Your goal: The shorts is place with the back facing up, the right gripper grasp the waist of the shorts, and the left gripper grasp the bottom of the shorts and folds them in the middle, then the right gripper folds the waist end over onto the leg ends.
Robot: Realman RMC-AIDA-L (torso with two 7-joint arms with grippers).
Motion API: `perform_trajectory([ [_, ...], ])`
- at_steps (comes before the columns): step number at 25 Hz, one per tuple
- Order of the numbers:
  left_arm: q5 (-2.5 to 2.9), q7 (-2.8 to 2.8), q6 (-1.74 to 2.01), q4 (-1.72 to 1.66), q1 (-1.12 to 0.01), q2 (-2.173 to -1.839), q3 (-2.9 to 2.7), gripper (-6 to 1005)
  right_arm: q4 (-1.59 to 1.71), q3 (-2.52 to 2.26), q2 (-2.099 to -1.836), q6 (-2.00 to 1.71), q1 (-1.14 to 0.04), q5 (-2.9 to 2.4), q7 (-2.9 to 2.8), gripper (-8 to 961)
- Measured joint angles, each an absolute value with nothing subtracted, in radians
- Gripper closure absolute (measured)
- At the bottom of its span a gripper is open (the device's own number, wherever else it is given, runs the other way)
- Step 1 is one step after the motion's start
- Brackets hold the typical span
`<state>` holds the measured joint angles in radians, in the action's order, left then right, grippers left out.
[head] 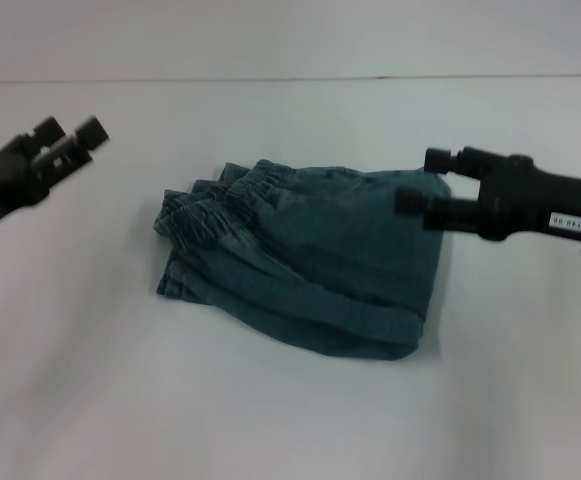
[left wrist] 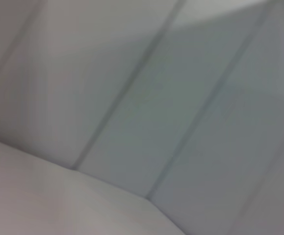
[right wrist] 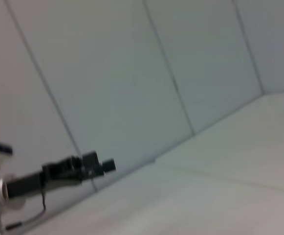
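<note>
Lying folded on the white table (head: 290,420), the shorts (head: 310,260) form a compact bundle with the gathered elastic waist (head: 220,200) stacked in ruffled layers along the edge nearer the left gripper (head: 70,138). A thick rolled fold (head: 370,330) runs along the bundle's near edge, toward the robot. The right gripper (head: 420,182) hovers at the shorts' opposite edge from the waist, its two fingers spread apart with nothing between them; whether they touch the cloth cannot be told. Its white label (head: 566,222) shows on the boxy body. The left gripper hangs well apart from the shorts, raised off the table, fingers parted and empty. From the right wrist view, the left gripper (right wrist: 102,164) appears far off against the panelled wall (right wrist: 132,73).
</note>
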<state>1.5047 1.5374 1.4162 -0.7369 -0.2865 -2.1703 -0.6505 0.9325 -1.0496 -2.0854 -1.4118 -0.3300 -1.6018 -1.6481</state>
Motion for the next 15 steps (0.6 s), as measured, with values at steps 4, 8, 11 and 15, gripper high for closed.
perform_trajectory([
  [4,1.625,1.494,1.523,-0.728,-0.270,-2.168,-0.599,73,0.921,-1.049,-2.084,-1.454,-0.334,-1.681,-1.595,38],
  [8,1.731,1.442,1.613,-0.706,-0.269,-2.167,-0.587,72,0.919,-1.049,-2.079,-1.507,-0.358,-1.762,-1.595,38],
  [11,1.794,1.399,1.666,-0.682,-0.278,-2.166,-0.593,76,0.908,-1.049,-2.078,-1.552,-0.388,-1.805,-1.593,38],
  [15,1.847,1.355,1.720,-0.661,-0.291,-2.165,-0.606,78,0.889,-1.050,-2.075,-1.600,-0.421,-1.819,-1.587,38],
])
